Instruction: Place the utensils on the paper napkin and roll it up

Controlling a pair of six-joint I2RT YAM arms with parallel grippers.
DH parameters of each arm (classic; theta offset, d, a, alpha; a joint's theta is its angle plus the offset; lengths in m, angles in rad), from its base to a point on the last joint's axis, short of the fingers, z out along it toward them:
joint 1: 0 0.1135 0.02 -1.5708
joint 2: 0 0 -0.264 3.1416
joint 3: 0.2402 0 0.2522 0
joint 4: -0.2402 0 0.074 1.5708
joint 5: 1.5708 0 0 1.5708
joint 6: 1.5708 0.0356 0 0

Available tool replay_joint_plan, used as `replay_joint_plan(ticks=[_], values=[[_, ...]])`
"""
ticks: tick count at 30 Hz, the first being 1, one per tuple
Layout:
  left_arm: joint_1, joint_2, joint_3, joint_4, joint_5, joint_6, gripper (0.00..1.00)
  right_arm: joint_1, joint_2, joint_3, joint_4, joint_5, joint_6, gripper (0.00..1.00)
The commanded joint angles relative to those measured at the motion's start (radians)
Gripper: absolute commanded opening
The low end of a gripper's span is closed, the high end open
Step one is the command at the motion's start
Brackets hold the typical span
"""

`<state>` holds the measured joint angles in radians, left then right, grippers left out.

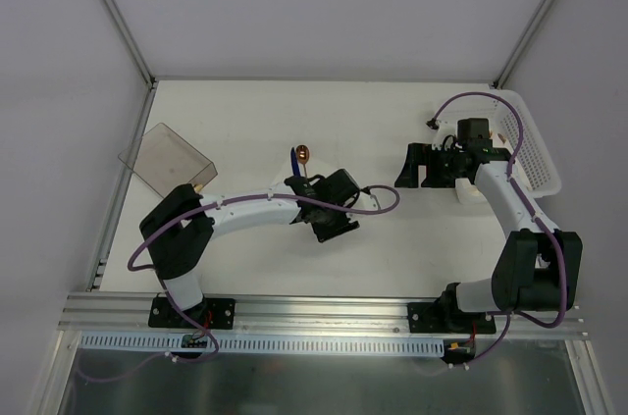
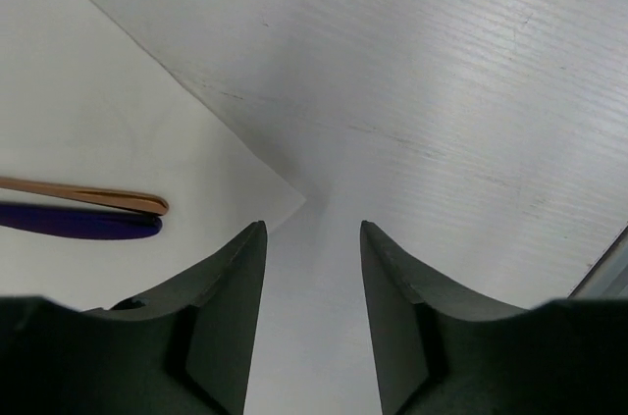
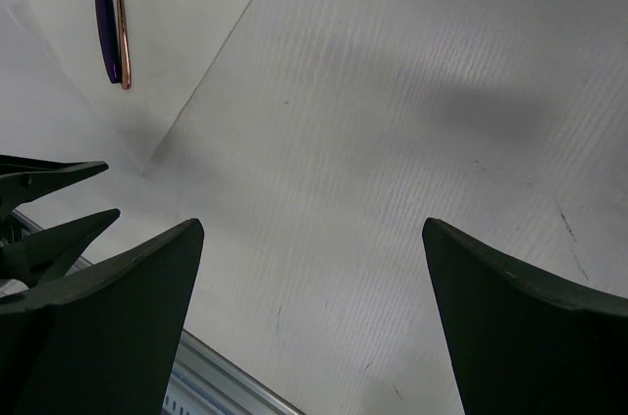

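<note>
The white paper napkin lies flat on the table, and its near corner points at the gap just ahead of my left gripper. That gripper is open with nothing between its fingers. Two utensils lie side by side on the napkin: a copper-coloured one and a dark blue one. From above they show as a copper spoon and a blue handle, just beyond my left gripper. My right gripper is wide open and empty above bare table, right of the napkin.
A clear smoky plastic container lies at the table's left edge. A white perforated basket stands at the right edge behind my right arm. The aluminium rail runs along the near edge.
</note>
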<state>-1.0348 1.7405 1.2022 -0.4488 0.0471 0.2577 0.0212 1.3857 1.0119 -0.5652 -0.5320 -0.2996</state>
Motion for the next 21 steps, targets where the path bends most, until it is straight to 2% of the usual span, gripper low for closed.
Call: replay_joint_plan(ticks=[1,3,7,16,21], values=[[-0.008,0.001,0.017,-0.039,-0.041,-0.003,0.45,-0.01,-0.01,0.021,0.001,-0.016,0.004,0.99],[-0.007,0.016,0.014,-0.041,-0.041,0.002,0.45,-0.009,-0.007,0.021,0.001,-0.016,0.004,0.99],[-0.002,0.05,0.016,-0.041,-0.041,0.002,0.37,-0.01,-0.005,0.021,-0.001,-0.016,0.002,0.99],[0.009,0.117,0.017,-0.037,-0.081,0.0,0.36,-0.009,-0.004,0.021,-0.002,-0.011,-0.001,0.99],[0.024,0.14,0.02,-0.037,-0.119,-0.002,0.18,-0.01,-0.002,0.022,-0.004,-0.013,-0.001,0.99]])
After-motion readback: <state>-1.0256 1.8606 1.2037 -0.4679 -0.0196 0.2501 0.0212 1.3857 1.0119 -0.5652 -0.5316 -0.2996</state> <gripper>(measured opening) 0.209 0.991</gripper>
